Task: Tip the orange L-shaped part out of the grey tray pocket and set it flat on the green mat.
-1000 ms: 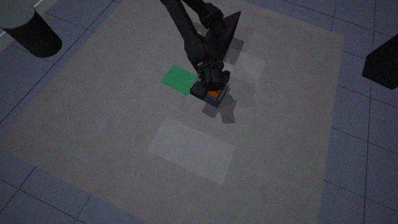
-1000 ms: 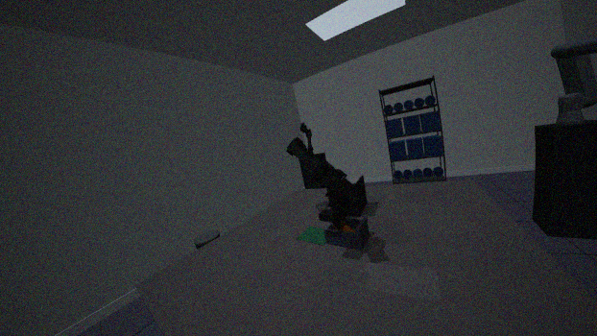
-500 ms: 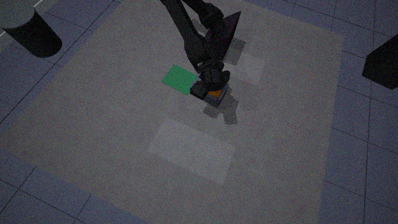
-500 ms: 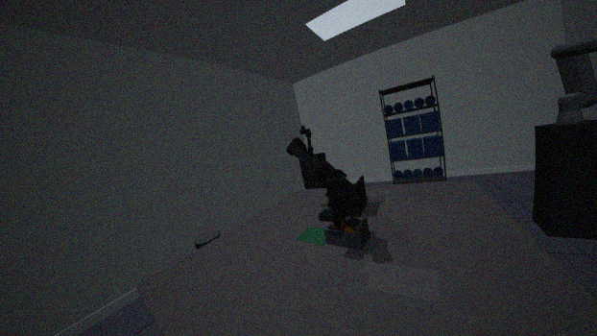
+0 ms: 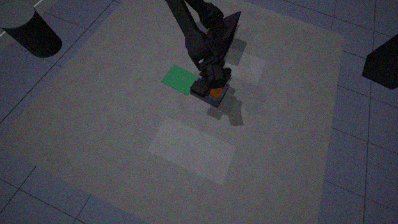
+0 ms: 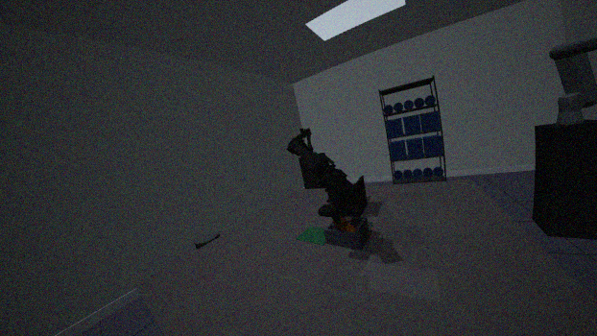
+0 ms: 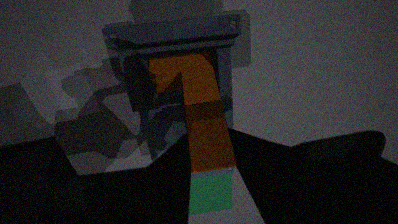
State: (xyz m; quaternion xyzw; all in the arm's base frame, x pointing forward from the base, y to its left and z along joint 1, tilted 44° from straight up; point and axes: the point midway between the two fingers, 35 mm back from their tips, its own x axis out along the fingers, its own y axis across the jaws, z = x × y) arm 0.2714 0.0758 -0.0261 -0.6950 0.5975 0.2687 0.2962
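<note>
From the bench's upper edge in the top view, my black arm (image 5: 196, 41) (image 6: 314, 168) is slanting down, gripper (image 5: 209, 87) (image 6: 340, 220) (image 7: 207, 136) partly closed, pinching the flat orange L-shaped part (image 5: 215, 93) (image 6: 347, 226) (image 7: 202, 90) over the boxy grey tray (image 5: 206, 100) (image 6: 343, 239) (image 7: 172, 34).

You're seeing an orange part (image 5: 215, 92) (image 6: 346, 225) (image 7: 204, 115), plain.
Your mat (image 5: 179, 79) (image 6: 313, 235) (image 7: 211, 193) is showing solid green, your tray (image 5: 205, 100) (image 6: 345, 238) (image 7: 170, 33) dark grey.
</note>
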